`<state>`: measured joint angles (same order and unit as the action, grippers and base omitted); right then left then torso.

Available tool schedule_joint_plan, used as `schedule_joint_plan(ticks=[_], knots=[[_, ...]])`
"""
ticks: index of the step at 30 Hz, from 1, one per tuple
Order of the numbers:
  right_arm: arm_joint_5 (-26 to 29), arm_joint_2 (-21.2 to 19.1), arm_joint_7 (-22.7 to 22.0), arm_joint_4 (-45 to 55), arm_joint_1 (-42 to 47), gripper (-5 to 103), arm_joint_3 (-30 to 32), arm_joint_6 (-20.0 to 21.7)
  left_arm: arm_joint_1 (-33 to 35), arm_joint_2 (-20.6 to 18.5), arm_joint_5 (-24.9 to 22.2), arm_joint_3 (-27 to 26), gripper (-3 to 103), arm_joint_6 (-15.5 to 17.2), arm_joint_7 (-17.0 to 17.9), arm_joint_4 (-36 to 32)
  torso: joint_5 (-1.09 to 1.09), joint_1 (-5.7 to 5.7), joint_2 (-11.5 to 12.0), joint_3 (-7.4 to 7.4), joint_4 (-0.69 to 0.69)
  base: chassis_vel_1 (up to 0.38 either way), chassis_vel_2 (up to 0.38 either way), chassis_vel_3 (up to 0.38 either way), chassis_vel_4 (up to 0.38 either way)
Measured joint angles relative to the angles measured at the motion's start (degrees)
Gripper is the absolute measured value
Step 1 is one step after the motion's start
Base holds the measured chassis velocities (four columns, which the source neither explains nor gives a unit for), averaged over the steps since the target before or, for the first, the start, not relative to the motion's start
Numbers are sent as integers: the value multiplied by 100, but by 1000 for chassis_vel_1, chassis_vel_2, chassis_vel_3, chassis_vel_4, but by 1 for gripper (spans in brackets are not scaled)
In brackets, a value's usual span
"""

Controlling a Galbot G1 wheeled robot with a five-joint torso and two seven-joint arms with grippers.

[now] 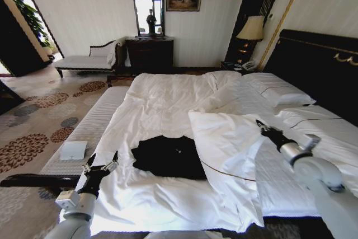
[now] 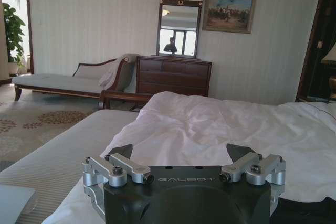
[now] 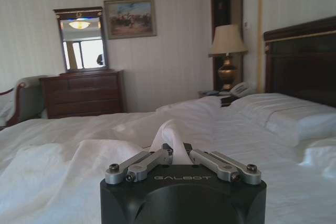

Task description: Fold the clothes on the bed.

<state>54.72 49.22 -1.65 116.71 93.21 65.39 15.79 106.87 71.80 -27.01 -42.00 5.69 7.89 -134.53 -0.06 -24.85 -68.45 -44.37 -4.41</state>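
Black soft short-sleeved T-shirt (image 1: 168,157) lies just right of your spread-open left hand (image 1: 101,166); your right hand (image 1: 263,128), farther off, pinches the white duvet (image 1: 224,132).

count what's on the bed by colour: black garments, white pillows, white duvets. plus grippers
Black T-shirt: 1
White pillows: 2
White duvet: 1
Grippers: 2, left gripper open, right gripper shut on the duvet
Total: 6
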Motion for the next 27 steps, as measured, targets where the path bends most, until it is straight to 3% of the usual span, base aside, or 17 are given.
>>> schedule_joint_plan(ticks=[4,10,14,22,27], knots=[[-82,466,-30,281,654,0,923,-118,45,38,63,58,100,3,10,-13,1,0,0,0,-2,0,0,0,0],[-63,859,-150,309,699,0,1278,-132,144,133,80,-34,100,-16,9,-82,3,0,0,-1,6,0,0,0,0],[0,1466,-302,148,828,0,1936,-152,98,109,62,-49,100,-14,35,-104,2,-1,0,-1,0,0,0,0,0],[-76,1882,-308,-803,1022,0,2745,-568,151,204,50,-83,100,-24,41,-63,2,-1,0,-1,-2,0,0,0,0],[-537,1988,-260,-1598,953,0,3090,-971,79,178,45,-61,100,-4,106,-49,3,-1,0,-1,3,0,0,0,0]])
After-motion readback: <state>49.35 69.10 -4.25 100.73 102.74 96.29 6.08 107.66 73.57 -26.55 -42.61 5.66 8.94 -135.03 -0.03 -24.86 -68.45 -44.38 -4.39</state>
